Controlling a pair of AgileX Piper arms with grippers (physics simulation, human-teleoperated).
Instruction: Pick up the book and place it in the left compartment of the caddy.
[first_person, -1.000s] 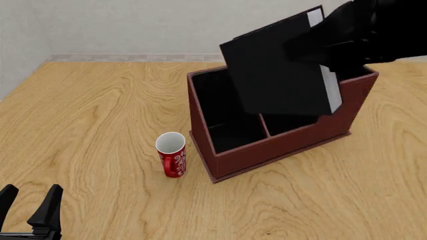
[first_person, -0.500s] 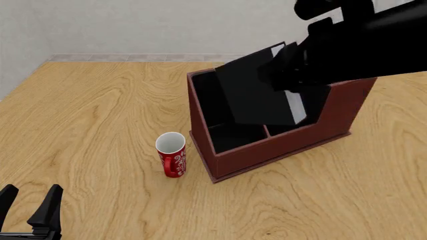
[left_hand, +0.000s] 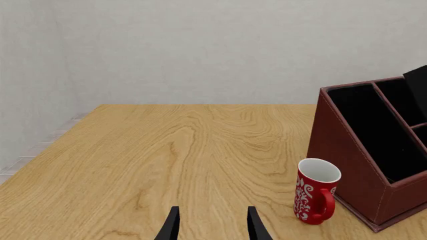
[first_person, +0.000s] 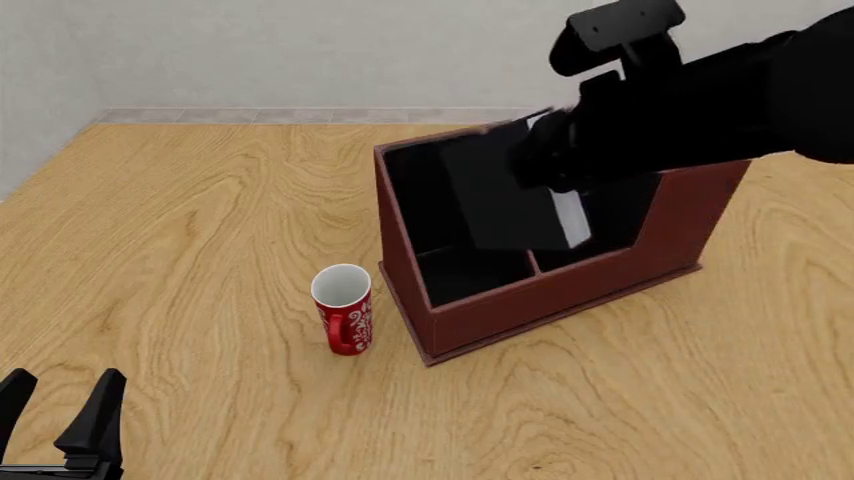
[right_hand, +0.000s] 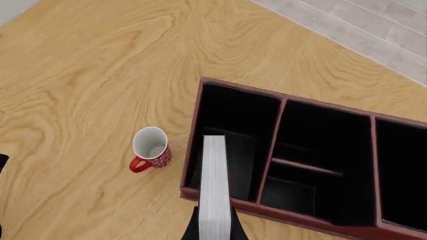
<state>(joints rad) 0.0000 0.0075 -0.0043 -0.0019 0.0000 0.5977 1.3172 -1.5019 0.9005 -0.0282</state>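
The right gripper (right_hand: 215, 231) pinches the book (first_person: 514, 195) by its edge and holds it upright, tilted, over the caddy (first_person: 561, 290). Seen from the wrist, the white page edges line up over the left compartment (right_hand: 230, 140). The lift looks done; lowering and release remain. The left gripper (first_person: 60, 425) rests spread near the table's front edge, well apart from a red cup (first_person: 344, 308) beside the caddy.

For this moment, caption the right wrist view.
Right end effector holds the book edge-up over the caddy, beside a red cup.
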